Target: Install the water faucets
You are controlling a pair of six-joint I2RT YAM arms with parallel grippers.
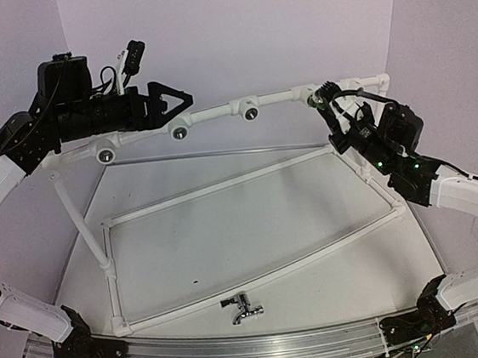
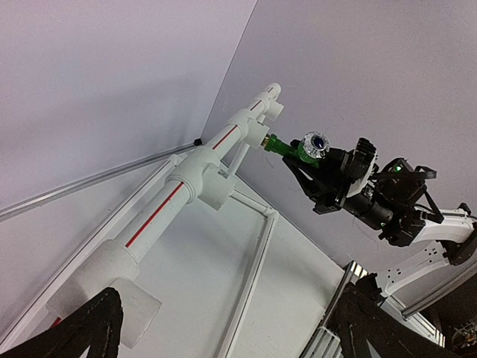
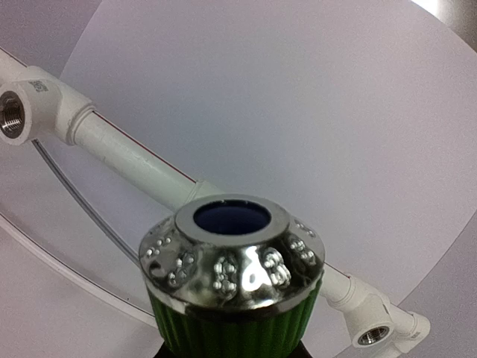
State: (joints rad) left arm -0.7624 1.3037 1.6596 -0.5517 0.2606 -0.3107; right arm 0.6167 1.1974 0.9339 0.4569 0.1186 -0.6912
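The T-handle faucet (image 1: 242,308) lies on the table (image 1: 335,280) at lower centre, just below the pipe frame (image 1: 247,176). The other faucet (image 1: 312,98) meets the pipe rail (image 1: 215,113) at upper right.

The green faucet (image 3: 231,332) is seen as ribbed glossy plastic, capped with mirror-bright studded metal. The white pipe (image 2: 160,209) at its tip is made out as smooth plastic, one socket (image 3: 13,115) lined with dull threaded metal. Well in front of that pipe, the chrome faucet (image 1: 241,307) is shown as polished metal on the matt bench (image 1: 318,282).
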